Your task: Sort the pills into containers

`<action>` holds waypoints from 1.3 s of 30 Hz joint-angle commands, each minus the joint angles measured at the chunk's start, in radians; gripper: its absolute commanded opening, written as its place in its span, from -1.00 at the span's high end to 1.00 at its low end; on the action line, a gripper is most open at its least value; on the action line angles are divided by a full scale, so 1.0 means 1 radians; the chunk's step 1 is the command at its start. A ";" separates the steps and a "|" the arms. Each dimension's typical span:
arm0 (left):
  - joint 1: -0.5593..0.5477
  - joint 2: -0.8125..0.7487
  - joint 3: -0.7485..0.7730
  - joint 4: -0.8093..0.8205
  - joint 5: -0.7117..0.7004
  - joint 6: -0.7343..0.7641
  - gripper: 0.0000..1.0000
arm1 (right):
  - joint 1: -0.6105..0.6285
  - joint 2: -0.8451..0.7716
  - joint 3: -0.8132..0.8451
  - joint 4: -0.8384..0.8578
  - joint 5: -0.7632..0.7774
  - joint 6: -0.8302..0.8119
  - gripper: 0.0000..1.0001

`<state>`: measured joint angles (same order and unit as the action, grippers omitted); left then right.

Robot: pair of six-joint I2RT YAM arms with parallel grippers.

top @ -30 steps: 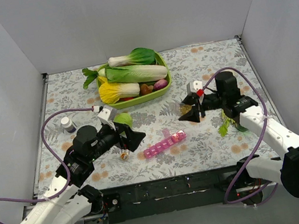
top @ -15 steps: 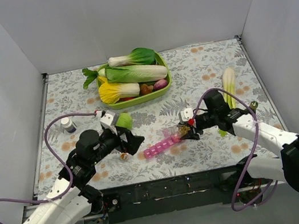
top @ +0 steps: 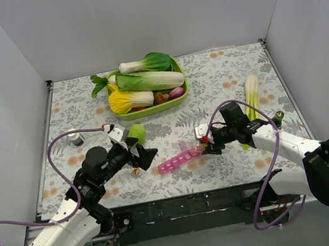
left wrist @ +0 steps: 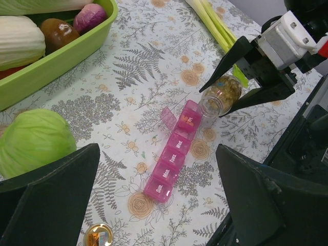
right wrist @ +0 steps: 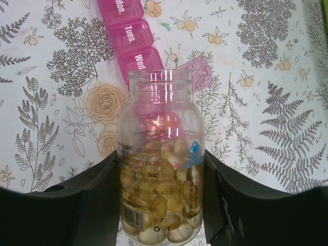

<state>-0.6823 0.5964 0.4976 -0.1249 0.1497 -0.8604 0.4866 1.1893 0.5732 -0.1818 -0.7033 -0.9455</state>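
The pink pill-organiser strip (top: 180,158) lies on the floral table, its lid just past Wed. open (right wrist: 197,69); it also shows in the left wrist view (left wrist: 171,164). My right gripper (top: 207,146) is shut on a clear open bottle (right wrist: 161,169) of amber pills (right wrist: 164,205), tipped with its mouth over the strip's right end (left wrist: 220,97). Something orange shows under the closed Fri. lid. My left gripper (top: 143,157) is open and empty, just left of the strip.
A gold bottle cap (left wrist: 98,237) lies by the left gripper. A green cabbage (top: 135,132) sits behind it. A green tray (top: 182,88) of vegetables stands at the back. A leek (top: 252,95) lies right, and a small white bottle (top: 76,136) left.
My right gripper lowered the bottle to the strip's right end and tipped it there. My left gripper shifted slightly.
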 commanded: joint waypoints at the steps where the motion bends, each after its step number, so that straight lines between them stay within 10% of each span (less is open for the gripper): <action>1: 0.004 -0.004 0.001 0.027 -0.015 0.027 -0.96 | 0.018 0.016 0.025 -0.016 0.037 -0.026 0.97; 39: 0.004 -0.009 0.012 0.013 -0.032 0.038 -0.96 | 0.168 0.118 0.158 -0.197 0.367 0.002 0.97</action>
<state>-0.6823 0.5983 0.4976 -0.1192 0.1204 -0.8364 0.6426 1.2957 0.6731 -0.3389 -0.3595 -0.9459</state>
